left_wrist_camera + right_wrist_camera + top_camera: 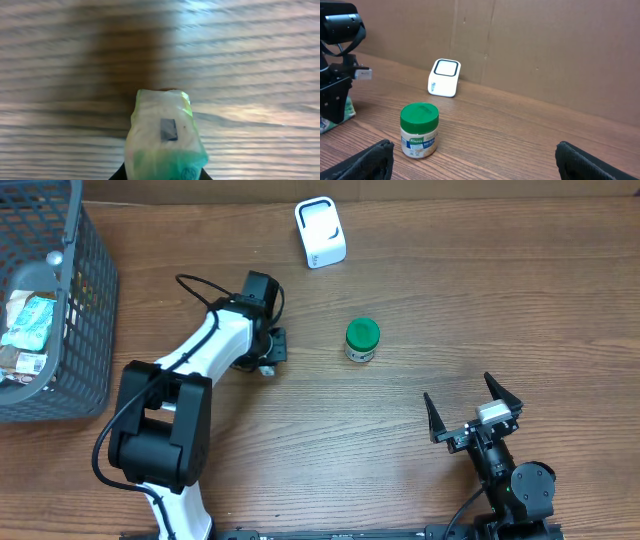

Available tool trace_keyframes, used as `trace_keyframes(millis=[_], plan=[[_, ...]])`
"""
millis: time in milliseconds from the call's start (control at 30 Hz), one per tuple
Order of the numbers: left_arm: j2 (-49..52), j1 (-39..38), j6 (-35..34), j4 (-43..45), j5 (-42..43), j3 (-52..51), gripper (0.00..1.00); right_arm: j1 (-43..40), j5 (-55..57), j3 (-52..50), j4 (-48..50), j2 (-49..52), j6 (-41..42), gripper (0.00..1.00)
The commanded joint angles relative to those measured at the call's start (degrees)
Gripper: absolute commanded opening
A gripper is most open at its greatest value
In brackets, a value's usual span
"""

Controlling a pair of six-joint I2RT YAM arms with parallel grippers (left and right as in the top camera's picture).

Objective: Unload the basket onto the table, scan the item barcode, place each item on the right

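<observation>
1. A soft, translucent packet (162, 135) tinted green and white is sitting between the fingers of the left claw (270, 348), left of the tabletop's middle. A small dark rectangular patch is showing on its upper face in the left wrist view.
2. The left claw is closing on this packet, its dark fingers peeking out on either side of the packet's lower end. Whether the packet is resting on the tabletop (430, 290) or hanging just above it cannot be told, since the wood behind it is blurring in that view.
3. The left arm (200, 355), white with black joints, is reaching from the near left edge toward the centre, with a black cable looping over it.
4. A small jar (362, 340) with a green lid and a pale label is standing upright near the centre, to the right of the left claw and apart from it.
5. The white scanner (320, 232) is standing at the far edge, beyond both the jar and the left claw, well apart from the packet.
6. The right claw (458, 388) is hanging over the near right part of the tabletop with its fingers spread wide and gripping nothing.
7. A grey wire basket (90, 310) is sitting at the far left, with several wrapped packets lying in it.
8. A brown cardboard wall (545, 50) is standing behind the scanner.
</observation>
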Motion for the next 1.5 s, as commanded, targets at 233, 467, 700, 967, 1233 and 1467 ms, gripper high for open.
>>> trace_keyframes(millis=[233,467,700,967,1233,1467], plan=[[-0.35,-9.92,-12.15,1.62,2.27,-0.44,0.09,0.13,-0.11,-0.61,0.2,-0.46,-0.04,1.0],[-0.35,-12.31,-15.02,3.45,2.29,-0.44,0.1,0.13,-0.11,-0.61,0.2,-0.46,-0.04,1.0],[-0.35,-12.44,-15.72,5.09,2.62,-0.46,0.07,0.13,-0.11,-0.61,0.2,-0.46,-0.04,1.0],[-0.35,-12.72,-14.99,2.67,4.68,1.46,0.04,0.13,-0.11,-0.61,0.2,-0.46,-0.04,1.0],[-0.35,-13.51,-15.54,-11.76,-1.09,13.97,0.04,0.13,-0.11,-0.61,0.2,-0.46,-0.04,1.0],[-0.15,-13.81,-18.1,-13.99,-2.36,15.45,0.04,0.13,-0.11,-0.61,0.2,-0.46,-0.04,1.0]])
